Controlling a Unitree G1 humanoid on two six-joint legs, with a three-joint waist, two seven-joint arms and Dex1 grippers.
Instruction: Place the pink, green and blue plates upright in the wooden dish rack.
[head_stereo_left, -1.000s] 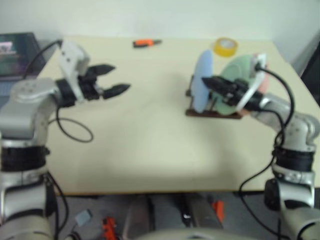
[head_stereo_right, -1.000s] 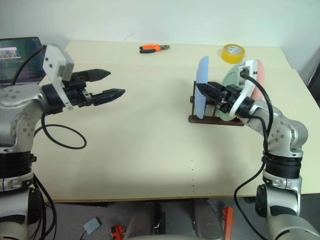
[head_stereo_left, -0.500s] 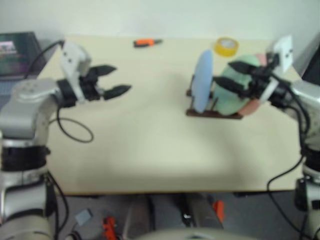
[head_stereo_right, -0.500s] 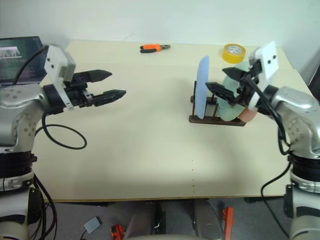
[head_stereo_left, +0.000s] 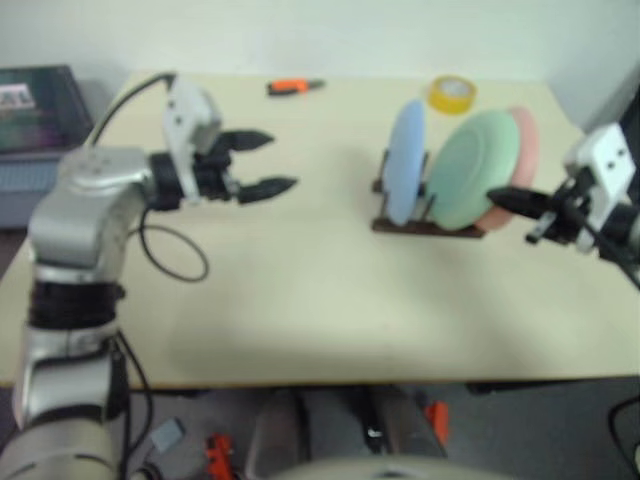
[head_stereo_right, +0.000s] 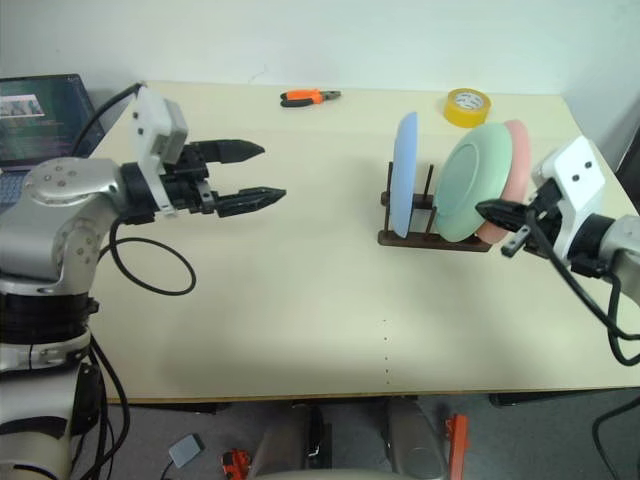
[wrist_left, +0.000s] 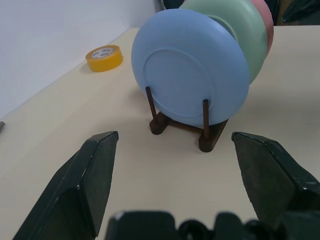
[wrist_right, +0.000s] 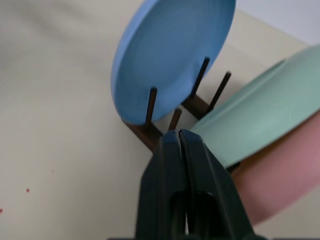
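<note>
Right gripper (head_stereo_right: 492, 211), shut and empty, beside racked green plate (head_stereo_right: 468, 195): likely rigid, smooth, light; best pinched at the rim.

The pink plate (head_stereo_right: 517, 160) sits mostly behind the green plate (head_stereo_right: 470, 185), so only its far rim and lower edge show. The blue plate (head_stereo_right: 404, 187) and green plate cover much of the wooden dish rack (head_stereo_right: 432, 238); which pegs each plate rests between cannot be told. In the right wrist view the right tool (wrist_right: 183, 145) blocks the near rail. A laptop (head_stereo_right: 38, 115) is cut off by the picture's left edge.
</note>
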